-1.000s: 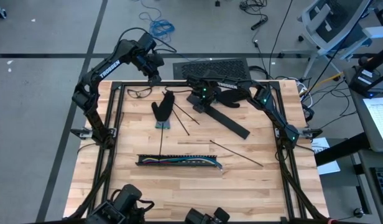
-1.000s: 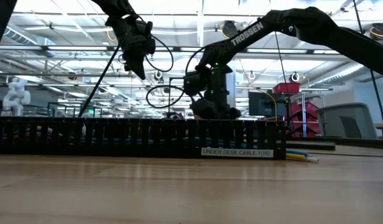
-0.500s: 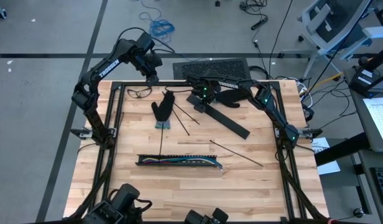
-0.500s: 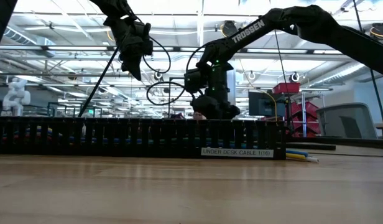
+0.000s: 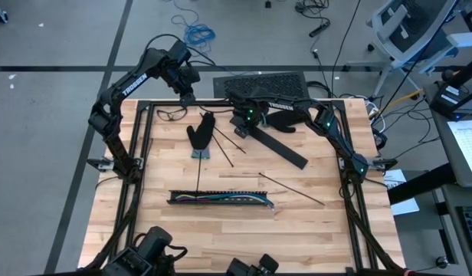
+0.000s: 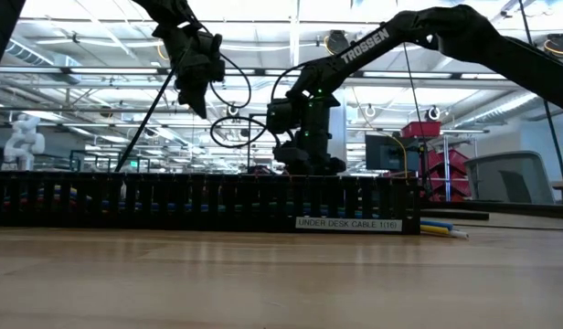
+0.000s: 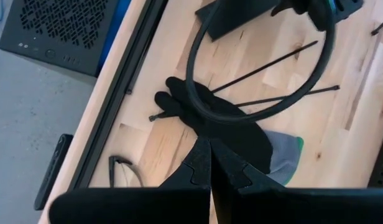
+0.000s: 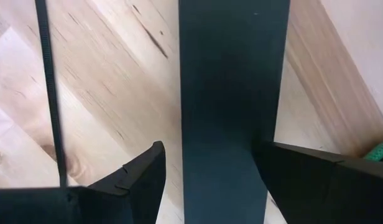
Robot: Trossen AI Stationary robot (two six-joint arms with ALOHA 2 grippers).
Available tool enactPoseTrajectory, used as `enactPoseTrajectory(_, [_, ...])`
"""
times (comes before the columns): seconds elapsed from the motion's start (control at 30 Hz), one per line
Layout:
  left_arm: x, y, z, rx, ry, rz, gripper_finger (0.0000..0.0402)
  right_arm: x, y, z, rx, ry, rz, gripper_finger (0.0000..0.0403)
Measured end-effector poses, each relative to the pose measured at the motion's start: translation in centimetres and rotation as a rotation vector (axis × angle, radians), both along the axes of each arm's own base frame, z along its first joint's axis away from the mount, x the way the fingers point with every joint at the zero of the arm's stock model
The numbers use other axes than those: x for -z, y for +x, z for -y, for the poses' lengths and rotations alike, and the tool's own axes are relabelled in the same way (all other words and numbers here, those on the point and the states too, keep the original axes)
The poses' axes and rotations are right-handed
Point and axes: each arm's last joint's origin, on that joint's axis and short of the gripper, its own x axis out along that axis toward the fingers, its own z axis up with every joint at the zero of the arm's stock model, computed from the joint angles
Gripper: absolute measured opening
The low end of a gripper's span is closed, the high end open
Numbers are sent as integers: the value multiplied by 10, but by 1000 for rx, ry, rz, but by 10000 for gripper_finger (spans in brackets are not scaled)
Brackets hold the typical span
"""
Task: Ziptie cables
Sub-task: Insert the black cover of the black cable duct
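The cables [image 5: 221, 198] lie in a black slotted cable tray [image 5: 213, 199] near the front of the wooden desk [image 5: 313, 230]. They are thin multicoloured wires, yellow, blue and green strands running lengthwise along the tray; in the low view yellow and blue ends [image 6: 441, 228] poke out past the tray's end, just beyond a label reading "UNDER DESK CABLE".

The right gripper [image 5: 244, 129] is down at the far side of the desk, its fingers [image 8: 138, 180] set wide on either side of a flat black cover strip [image 8: 232, 106] that lies diagonally on the wood; whether they touch it cannot be told.

The left gripper [image 5: 187, 96] hangs above the far left edge, fingers [image 7: 201, 168] pressed together on nothing. Below it lie a black glove [image 5: 201, 136], and thin black zip ties [image 5: 291, 189] are scattered between glove and tray.
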Motion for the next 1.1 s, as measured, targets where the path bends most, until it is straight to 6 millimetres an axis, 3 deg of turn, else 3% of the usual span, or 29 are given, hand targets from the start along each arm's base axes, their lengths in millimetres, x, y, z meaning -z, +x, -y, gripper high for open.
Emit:
enactPoseTrajectory(0.17, [0, 0, 0, -3, 7, -8, 0, -7, 1, -2, -21, 1, 8, 238])
enactPoseTrajectory(0.33, [0, 0, 0, -3, 7, -7, 0, -31, 3, -6, -42, -89, 35, 242])
enactPoseTrajectory(0.6, [0, 0, 0, -3, 7, -8, 0, -25, 3, -2, -9, -142, -3, 245])
enactPoseTrajectory(0.87, [0, -1, 1, -4, -6, -16, 0, -1, -5, -5, 38, -106, -56, 245])
enactPoseTrajectory(1.1, [1, -2, 2, -6, -18, -24, 0, 4, -7, -9, 50, -50, -35, 245])
